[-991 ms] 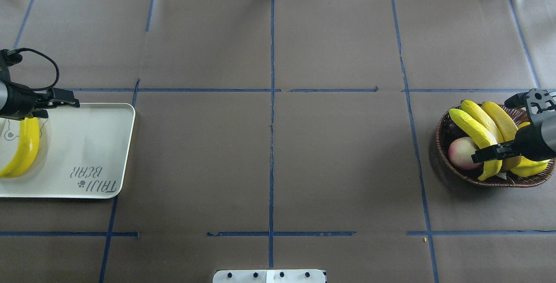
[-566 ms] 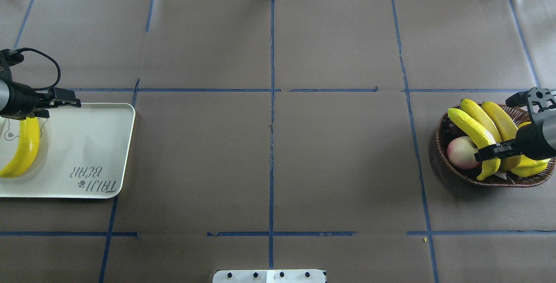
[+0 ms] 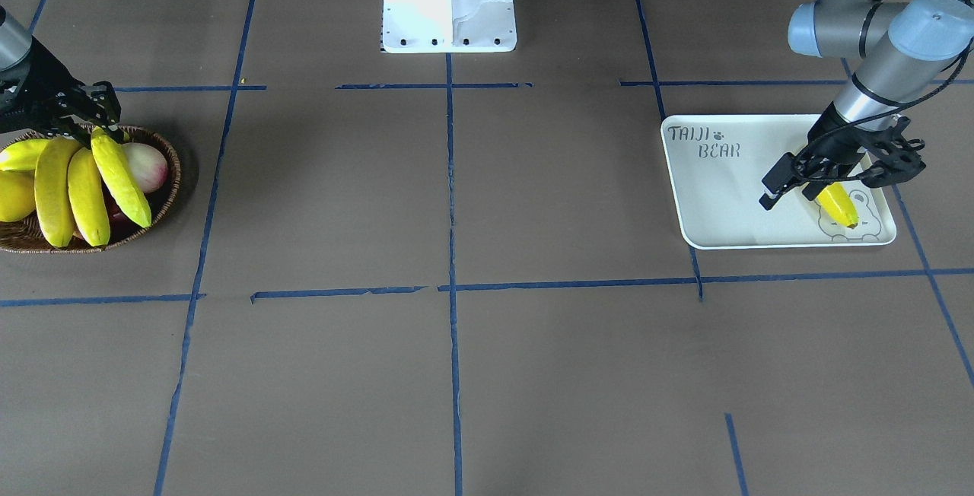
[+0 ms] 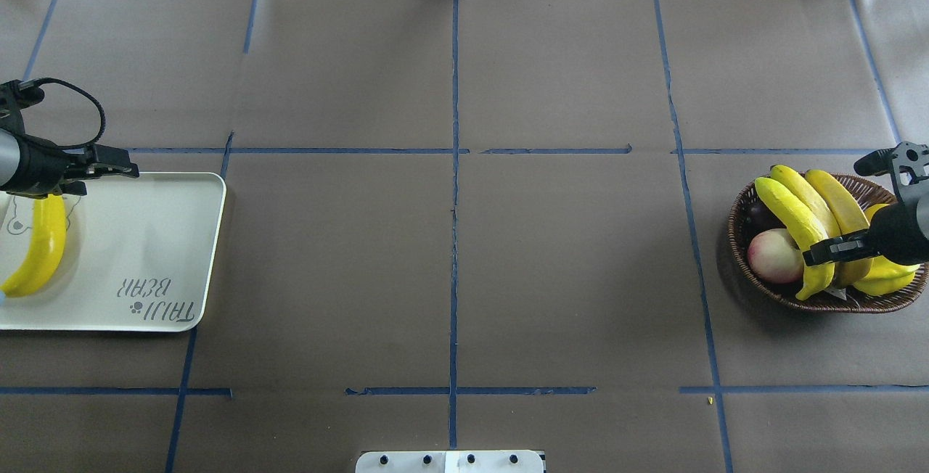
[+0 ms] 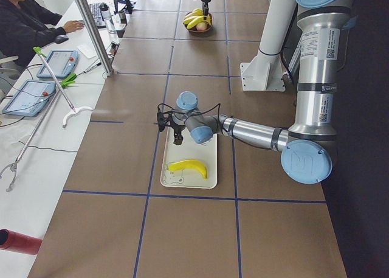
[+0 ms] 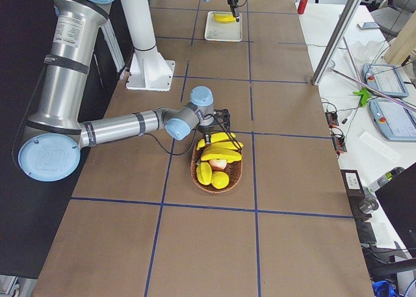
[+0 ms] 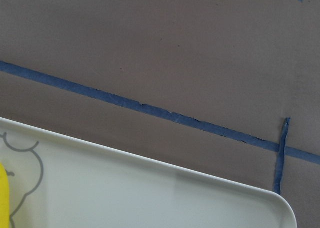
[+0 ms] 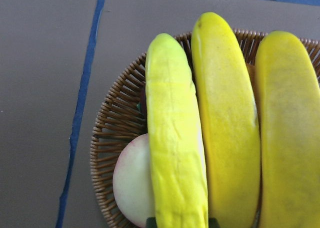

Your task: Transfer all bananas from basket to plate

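Now I see:
Left gripper [image 3: 829,184]: spread wide over one banana [image 4: 40,248] lying on the plate [image 4: 145,241].
Right gripper [image 4: 824,254]: closing on another banana [image 8: 175,153] in the basket [image 8: 107,148].

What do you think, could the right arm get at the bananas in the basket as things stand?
Probably yes: the right gripper sits at the bananas, straddling the palest banana; they lie uncovered on top in the basket.

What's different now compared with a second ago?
The right claw partly closed around the pale banana in the basket. The left claw edged slightly toward the table's middle. The plate and the lone banana on it stayed put.
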Motion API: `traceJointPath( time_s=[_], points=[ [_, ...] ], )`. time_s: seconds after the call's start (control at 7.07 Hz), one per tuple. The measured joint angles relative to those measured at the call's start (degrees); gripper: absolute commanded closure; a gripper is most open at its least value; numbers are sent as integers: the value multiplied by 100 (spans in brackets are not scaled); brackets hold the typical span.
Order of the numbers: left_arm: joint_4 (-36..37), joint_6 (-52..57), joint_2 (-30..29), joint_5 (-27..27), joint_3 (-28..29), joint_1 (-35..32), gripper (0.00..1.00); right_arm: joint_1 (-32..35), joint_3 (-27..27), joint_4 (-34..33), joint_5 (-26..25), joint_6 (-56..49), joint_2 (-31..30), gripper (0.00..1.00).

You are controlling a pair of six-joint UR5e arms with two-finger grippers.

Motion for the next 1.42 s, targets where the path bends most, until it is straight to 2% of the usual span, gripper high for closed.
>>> traceJointPath(
  time_s=[0.42, 0.85, 1.13, 1.42],
  points=[
    [0, 0, -4, 0, -1, 7, 0, 148, 151, 2, 9, -3, -78, 100],
    [-4, -142, -102, 12, -55, 18, 0, 353, 537, 31, 427, 434, 145, 99],
    [-44, -863, -529, -2, -86, 73, 0, 297, 445, 491, 512, 2103, 972, 98],
    [-501, -2350, -1250, -13, -135, 305, 1, -131, 170, 1624, 145, 3708, 1568, 98]
  ],
)
